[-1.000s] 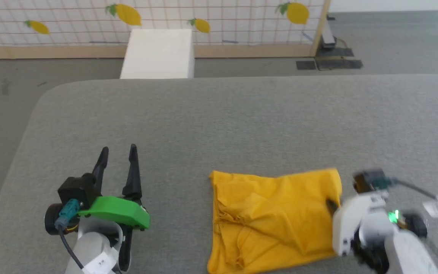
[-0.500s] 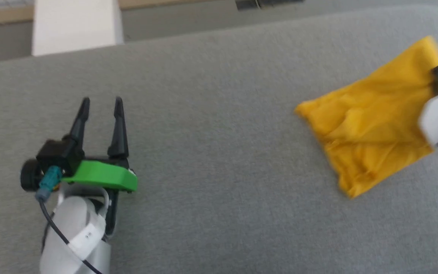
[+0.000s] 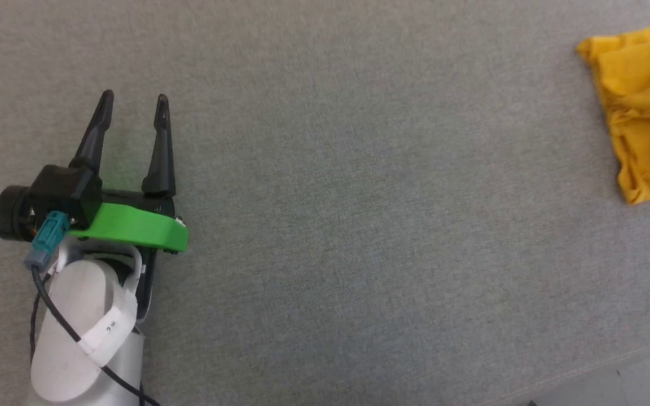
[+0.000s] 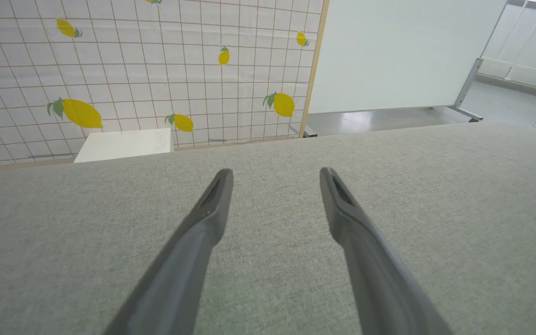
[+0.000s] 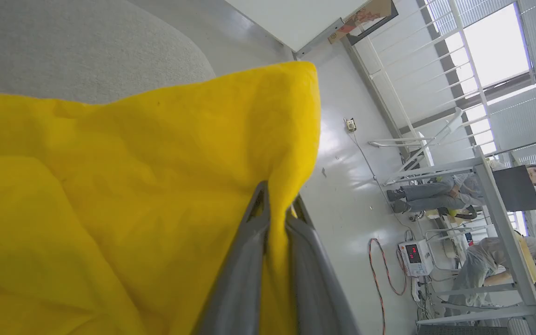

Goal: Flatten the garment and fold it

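The garment (image 3: 644, 113), bright yellow and rumpled, lies at the right edge of the head view on the grey table (image 3: 359, 197). In the right wrist view my right gripper (image 5: 278, 204) is shut on an edge of the garment (image 5: 123, 186), the cloth pinched between its two grey fingers and draping to the left. My left gripper (image 3: 133, 104) stands open over bare table far to the left of the garment, nothing between its fingers (image 4: 212, 204). The garment's print is hidden.
The table's near edge and pale floor (image 3: 629, 383) show at the lower right of the head view. Beyond the table's far edge stand a lemon-patterned grid screen (image 4: 133, 70) and a white box (image 4: 123, 144). People sit at desks (image 5: 505, 195) off to the side.
The head camera has swung down, and the right arm carried the garment to the picture's right edge and left the frame. The garment looks more rumpled. The left gripper stays open.
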